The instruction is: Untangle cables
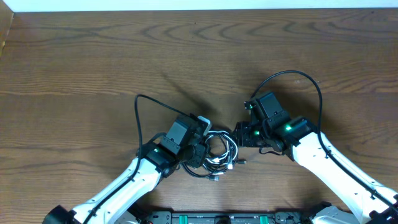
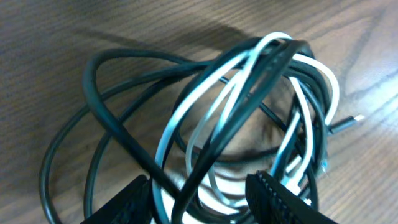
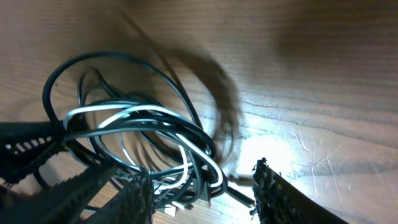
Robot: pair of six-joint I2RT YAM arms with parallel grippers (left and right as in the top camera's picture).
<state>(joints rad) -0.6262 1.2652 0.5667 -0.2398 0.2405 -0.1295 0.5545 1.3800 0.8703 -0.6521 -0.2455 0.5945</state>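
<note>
We see the cables (image 1: 217,152) lying in one tangled heap on the wooden counter (image 1: 186,56), near its front edge and between the two arms. From above, the heap is a knot of overlapping loops, with an arm reaching in from each side.

The left tool (image 2: 199,202) sits right over the heap with its jaws apart. Several black and white strands run up through the gap between them, and we see no finger pressing on a strand. In its wrist view the white cable (image 2: 180,109) winds in long loops through the black cables (image 2: 93,93), crossing over and under them. A small silver plug (image 2: 356,117) pokes out to the right and rests on the wood.

The right tool (image 3: 202,199) also stands with its jaws apart, low over the counter. The edge of the heap lies by its left finger (image 3: 134,199), and a few strands and a small plug end reach into the gap. Its other finger is over bare wood. It grips nothing that we can see.
</note>
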